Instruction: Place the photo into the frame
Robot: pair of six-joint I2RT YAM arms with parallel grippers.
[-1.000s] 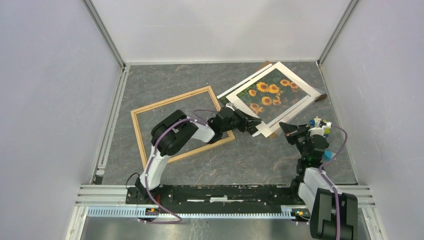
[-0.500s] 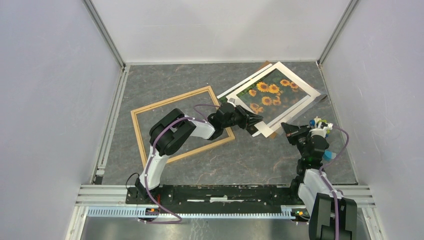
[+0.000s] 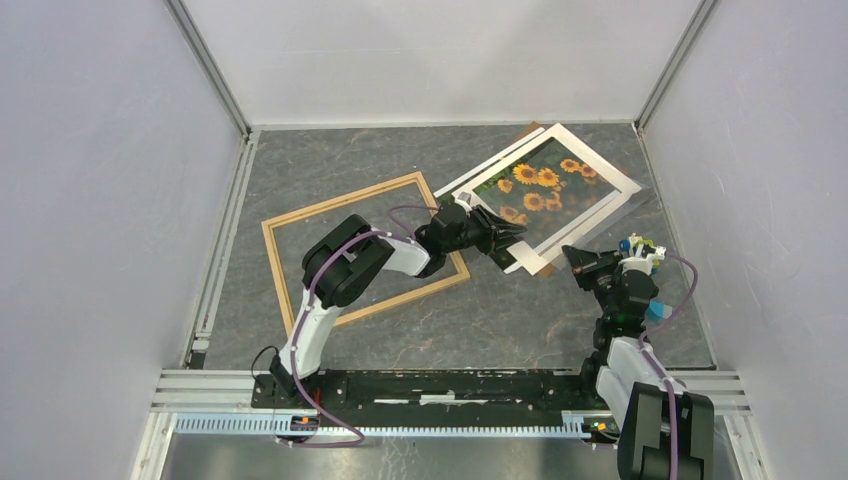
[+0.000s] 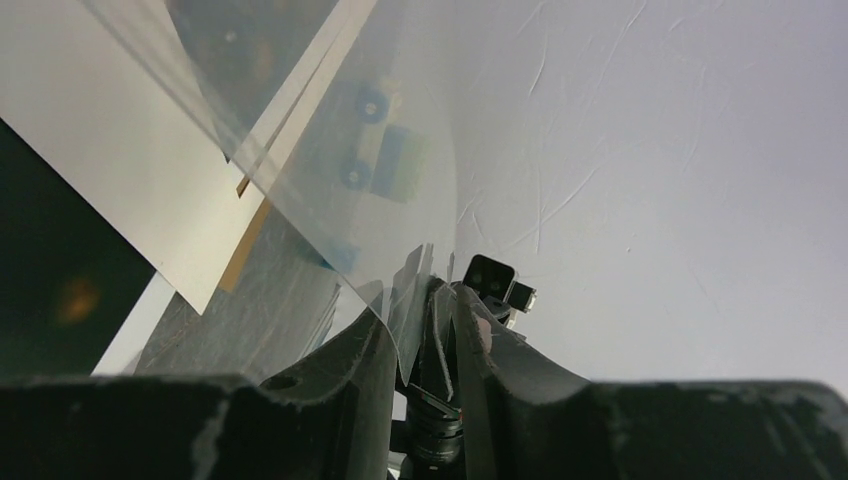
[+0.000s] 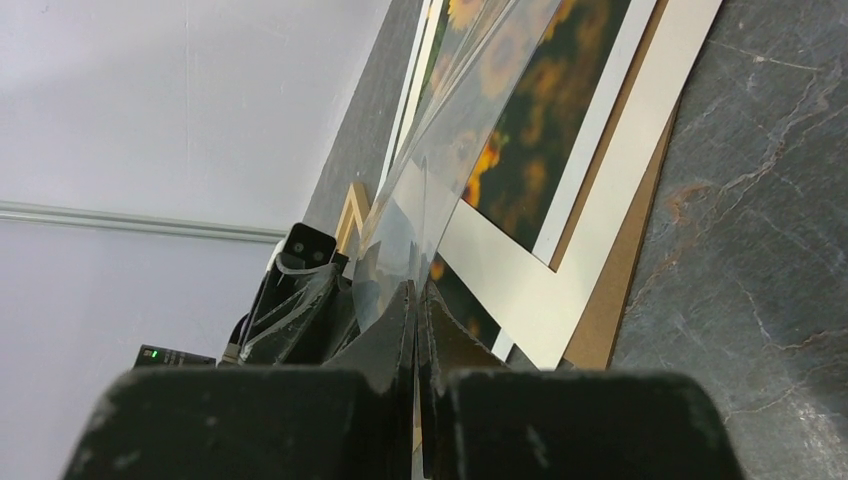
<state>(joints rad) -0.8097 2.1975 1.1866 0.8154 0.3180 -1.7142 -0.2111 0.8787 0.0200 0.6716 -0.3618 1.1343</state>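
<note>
The sunflower photo (image 3: 545,190) lies at the back right of the table under a white mat (image 3: 612,166), with a brown backing board (image 5: 620,290) beneath. The light wooden frame (image 3: 340,201) lies flat and bare to the left. A clear sheet (image 5: 440,170) slants up over the photo's near edge. My right gripper (image 3: 572,255) (image 5: 415,290) is shut on its near corner. At the sheet's left end is my left gripper (image 3: 515,240) (image 4: 440,295), its jaws a little apart. The sheet's edge (image 4: 400,150) stands loosely between its fingers.
White walls close in the table at the back and on both sides. The left arm reaches across the frame's right corner. A metal rail (image 3: 450,385) runs along the near edge by the arm bases.
The left gripper's jaws have parted slightly around the sheet's edge and the left wrist has shifted a little. The right gripper has kept its grip and place.
</note>
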